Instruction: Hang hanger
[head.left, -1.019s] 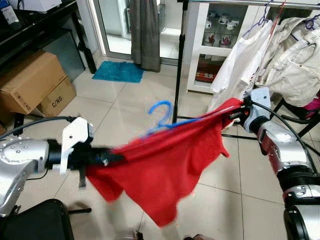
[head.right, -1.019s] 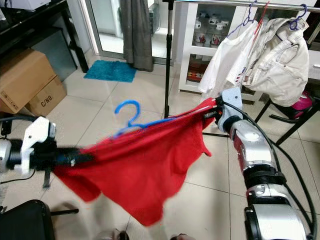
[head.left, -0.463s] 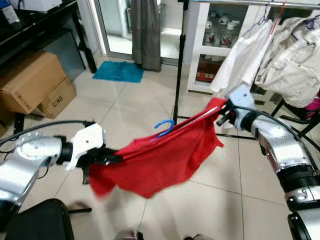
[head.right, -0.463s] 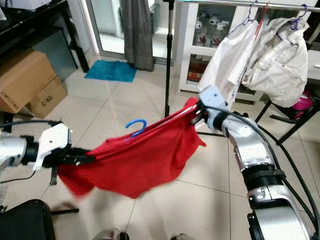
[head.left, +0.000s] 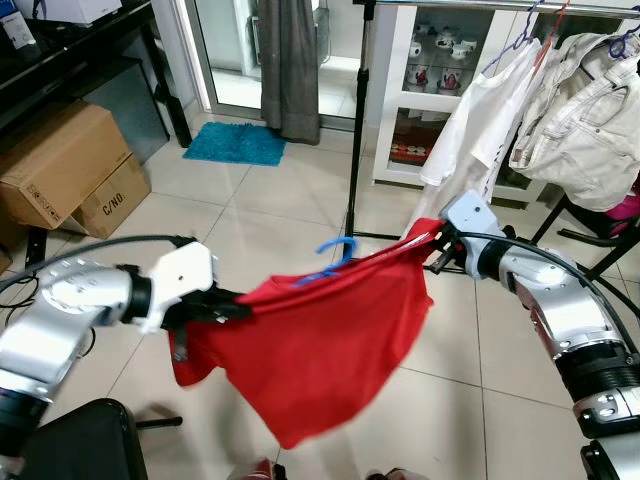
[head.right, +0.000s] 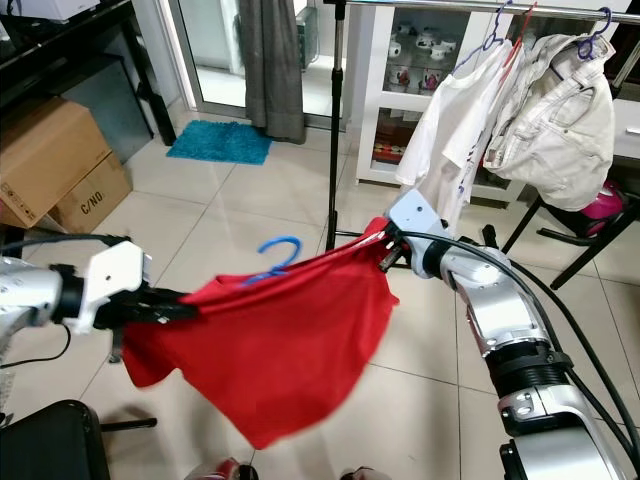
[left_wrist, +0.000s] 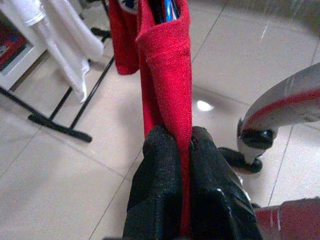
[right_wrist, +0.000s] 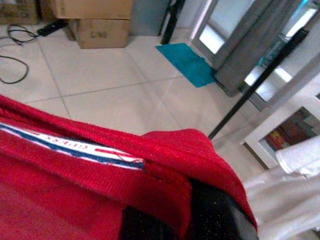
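A red shirt (head.left: 320, 345) hangs stretched between my two grippers above the tiled floor, on a blue hanger whose hook (head.left: 335, 255) sticks up from the collar. My left gripper (head.left: 222, 305) is shut on the shirt's left shoulder; in the left wrist view its fingers (left_wrist: 160, 185) pinch a fold of the red cloth (left_wrist: 167, 70). My right gripper (head.left: 432, 245) is shut on the right shoulder; the red cloth (right_wrist: 100, 180) covers most of it in the right wrist view. The clothes rail (head.right: 440, 5) runs overhead at the back right.
A white shirt (head.left: 480, 110) and a beige jacket (head.left: 585, 120) hang on the rail. The rail's black upright pole (head.left: 358, 120) stands just behind the red shirt. Cardboard boxes (head.left: 65, 165) sit at the left, a black chair (head.left: 80, 440) at bottom left, a teal mat (head.left: 237, 143) by the door.
Both arms have drawn nearer to each other and shifted slightly; the shirt now hangs lower and longer beneath the hanger. The hook has moved a little right.
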